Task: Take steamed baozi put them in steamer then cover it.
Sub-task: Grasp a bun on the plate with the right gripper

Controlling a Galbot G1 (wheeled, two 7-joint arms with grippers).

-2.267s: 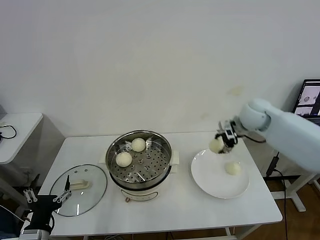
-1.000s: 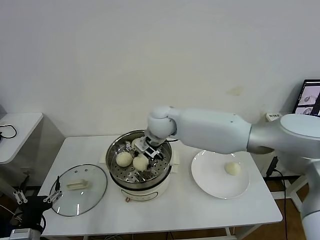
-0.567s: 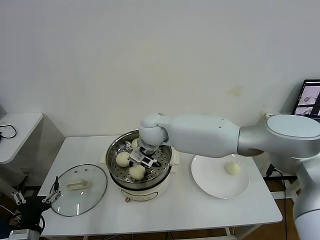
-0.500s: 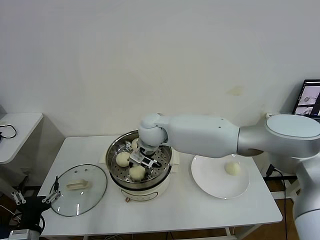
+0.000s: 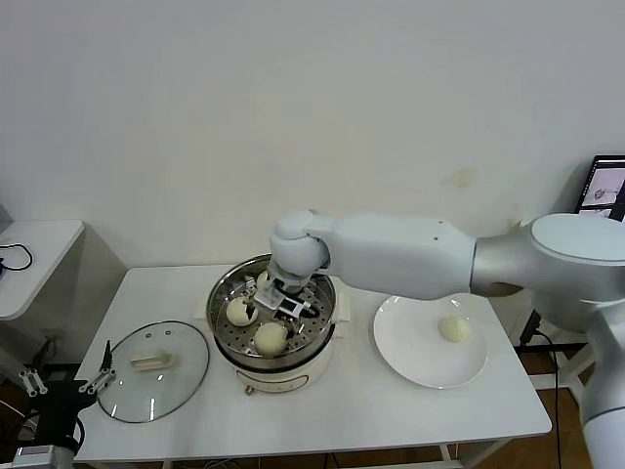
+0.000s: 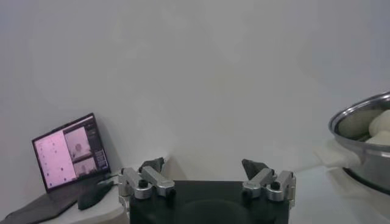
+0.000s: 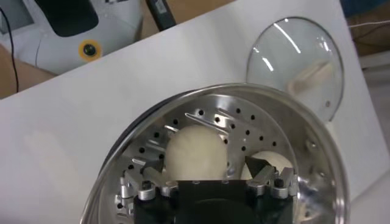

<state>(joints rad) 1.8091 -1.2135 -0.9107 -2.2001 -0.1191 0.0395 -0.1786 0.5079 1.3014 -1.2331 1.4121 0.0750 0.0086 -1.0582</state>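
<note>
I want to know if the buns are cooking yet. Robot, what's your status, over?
Right gripper open above steamer, nothing held. Left gripper open, parked beside table. Three baozi in, one on plate. Cover off. Nothing blocking.

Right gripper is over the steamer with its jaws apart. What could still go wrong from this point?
Lifting out, the open right gripper sits low among three baozi in the steamer and might nudge one. One bun waits on the plate. The cover lies at the table edge by the left gripper.
</note>
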